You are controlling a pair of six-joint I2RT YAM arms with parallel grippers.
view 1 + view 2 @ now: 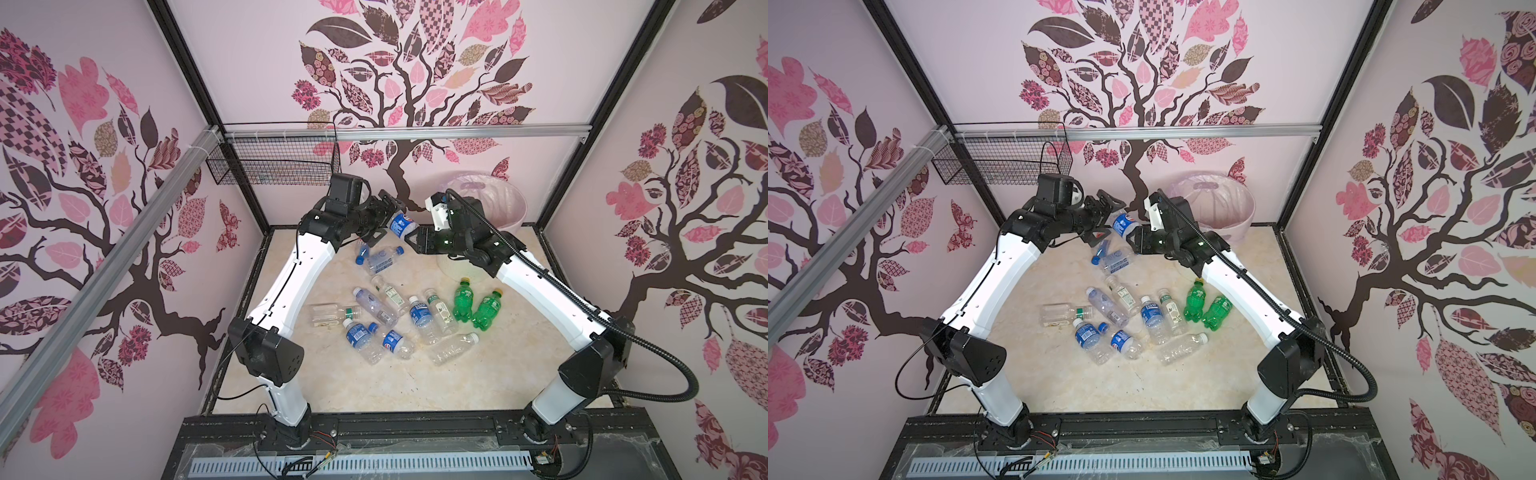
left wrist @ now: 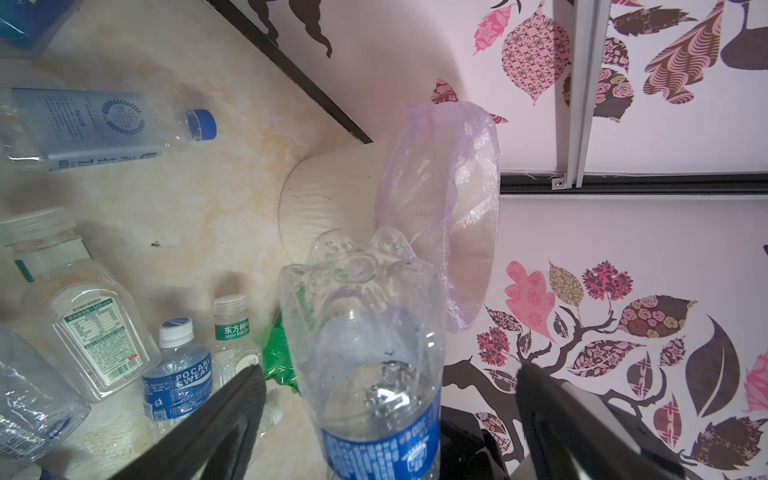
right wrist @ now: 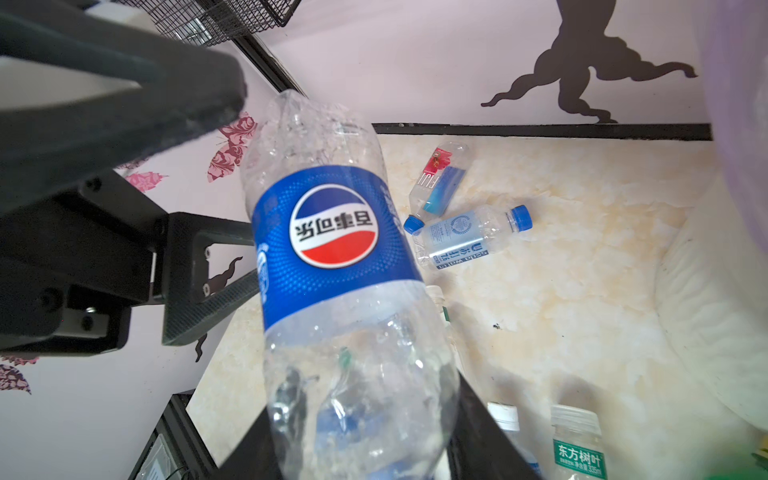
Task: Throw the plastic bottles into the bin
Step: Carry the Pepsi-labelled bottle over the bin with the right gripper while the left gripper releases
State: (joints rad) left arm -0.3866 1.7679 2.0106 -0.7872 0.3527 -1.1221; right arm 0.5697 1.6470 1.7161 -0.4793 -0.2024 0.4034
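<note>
A: Left gripper (image 2: 392, 374)?
B: Spread wide. Its wrist view shows both fingers (image 2: 232, 407) clear of the Pepsi bottle (image 2: 365, 332).
A: Right gripper (image 1: 417, 240)?
B: Clamped on that bottle, aloft just beside the bin (image 1: 516, 216) — both top views show loose bottles (image 1: 419, 316) in front of it.

Robot lab booth: aluminium frame (image 1: 457, 131), tree-patterned wall panels (image 1: 257, 75).

Both arms rise from the front edge of the table (image 1: 374, 390), bend, and lean in to meet near the back. The left gripper (image 1: 384, 219) is wide open, its fingers (image 2: 216, 428) touching nothing. The right gripper (image 1: 413, 240) squeezes a bottle (image 1: 402, 223).
</note>
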